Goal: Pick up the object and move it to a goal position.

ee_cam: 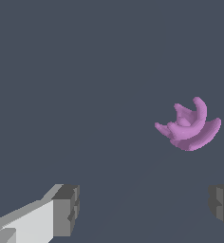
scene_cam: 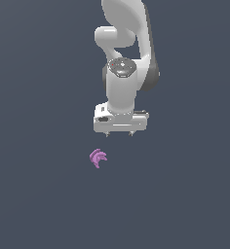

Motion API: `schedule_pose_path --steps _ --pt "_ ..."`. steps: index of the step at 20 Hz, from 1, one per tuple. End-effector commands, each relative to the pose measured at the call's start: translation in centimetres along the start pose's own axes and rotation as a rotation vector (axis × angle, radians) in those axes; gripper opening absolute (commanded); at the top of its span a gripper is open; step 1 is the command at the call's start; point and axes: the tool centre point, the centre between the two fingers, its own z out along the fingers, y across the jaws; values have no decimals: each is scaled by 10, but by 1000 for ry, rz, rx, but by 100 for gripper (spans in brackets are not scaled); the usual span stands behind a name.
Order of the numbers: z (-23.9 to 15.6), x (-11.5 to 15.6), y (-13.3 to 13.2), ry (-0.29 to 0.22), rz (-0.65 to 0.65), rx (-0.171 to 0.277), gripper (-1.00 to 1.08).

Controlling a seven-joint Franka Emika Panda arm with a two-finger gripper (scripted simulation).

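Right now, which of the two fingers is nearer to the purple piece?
In the wrist view, the dark-tipped finger without white casing showing; the purple piece lies toward its side.

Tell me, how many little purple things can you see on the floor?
1. The purple piece lies on the dark floor, just below the open gripper and slightly toward the exterior view's left. Nothing seems to hide another.

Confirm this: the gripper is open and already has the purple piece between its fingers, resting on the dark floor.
Not quite. The gripper is open, but the purple piece is not between its fingers. The wrist view shows it lying apart from them, on the dark floor; the exterior view shows it off to the exterior view's left of the gripper.
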Motion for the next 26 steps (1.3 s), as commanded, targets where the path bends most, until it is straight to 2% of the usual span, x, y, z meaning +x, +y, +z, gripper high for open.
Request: schedule_pose_path --steps 1,11,19,26 --pt "0 0 0 0 0 0 100" --pt "-24 8 -25 47 -19 5 100" --pt "-21 9 -21 44 -33 4 100" --pt "-13 14 -11 37 -99 0 100"
